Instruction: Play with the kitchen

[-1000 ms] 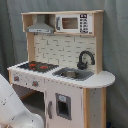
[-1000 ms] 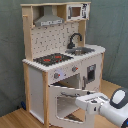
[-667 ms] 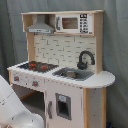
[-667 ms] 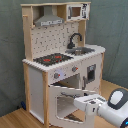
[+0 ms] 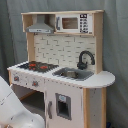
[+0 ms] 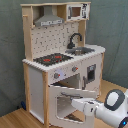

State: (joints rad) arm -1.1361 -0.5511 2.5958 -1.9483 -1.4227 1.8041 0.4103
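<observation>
The kitchen (image 5: 60,75) (image 6: 60,60) is a tall white and light-wood toy unit. It has a black-red hob (image 5: 36,66) (image 6: 52,59), a steel sink (image 5: 72,74) (image 6: 82,50), a black faucet (image 5: 84,59) (image 6: 74,39) and a grey hood (image 5: 40,27) (image 6: 49,19). In the second exterior view the windowed oven door (image 6: 62,97) hangs open, tilted outward. My gripper (image 6: 79,104) reaches in from the second exterior view's right, right at the door. In the first exterior view only the white arm (image 5: 15,110) shows, at the bottom left.
A microwave-like panel (image 5: 75,23) (image 6: 75,11) sits at the top beside the hood. Knobs (image 5: 35,83) (image 6: 57,75) line the front under the hob. A narrow cupboard door (image 5: 62,106) (image 6: 91,74) sits under the sink. Grey curtain stands behind, wooden floor (image 6: 15,119) below.
</observation>
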